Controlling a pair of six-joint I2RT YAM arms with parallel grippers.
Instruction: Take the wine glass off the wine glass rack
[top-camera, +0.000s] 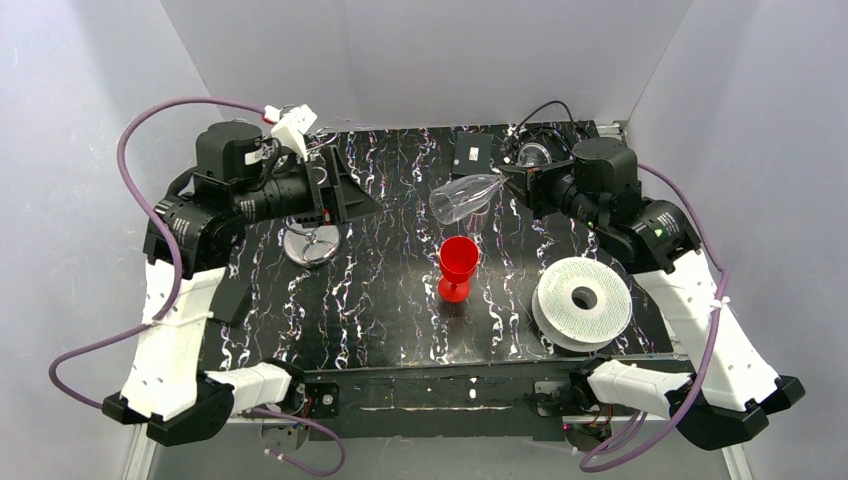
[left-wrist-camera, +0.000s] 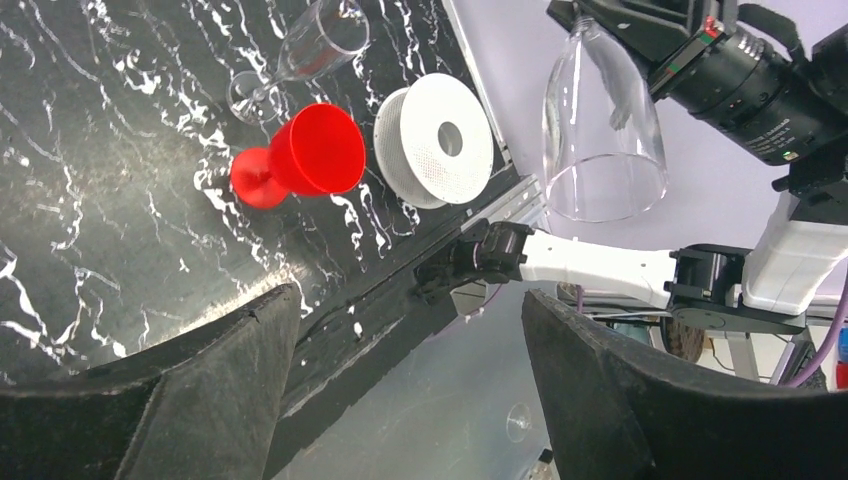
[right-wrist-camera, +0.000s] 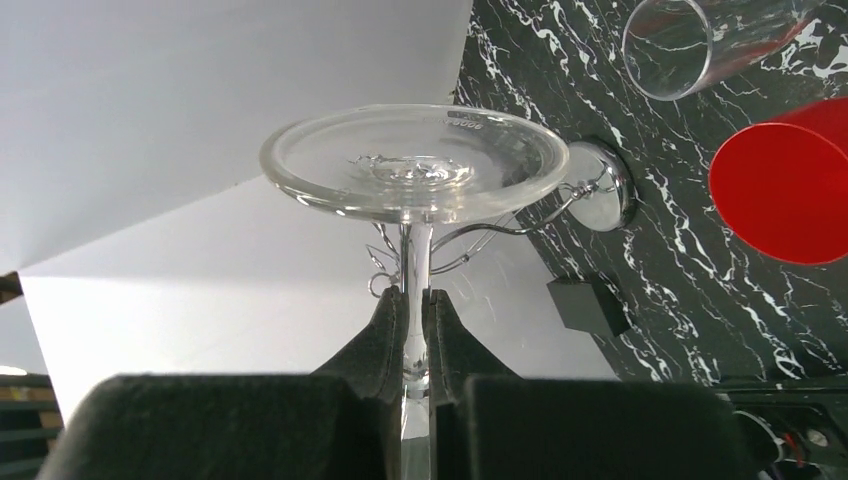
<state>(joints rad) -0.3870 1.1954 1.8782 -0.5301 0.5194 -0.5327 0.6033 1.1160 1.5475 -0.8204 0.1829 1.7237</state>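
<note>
My right gripper (right-wrist-camera: 415, 295) is shut on the stem of the clear wine glass (right-wrist-camera: 415, 165), held sideways in the air with its round foot beyond the fingers. In the left wrist view its bowl (left-wrist-camera: 603, 130) hangs from that gripper. In the top view a clear glass bowl (top-camera: 465, 197) lies just left of the right gripper (top-camera: 512, 177). The wire wine glass rack (top-camera: 312, 245) stands on its shiny round base at the left, apart from the glass, and shows behind the stem in the right wrist view (right-wrist-camera: 600, 185). My left gripper (top-camera: 350, 195) is wide open and empty (left-wrist-camera: 407, 293), just above the rack.
A red goblet (top-camera: 458, 265) stands mid-table. A white ridged spool (top-camera: 583, 300) lies at the near right. A black box (top-camera: 472, 152) sits at the back. A second, narrow clear glass (left-wrist-camera: 305, 50) shows beside the goblet, and also in the right wrist view (right-wrist-camera: 690, 40).
</note>
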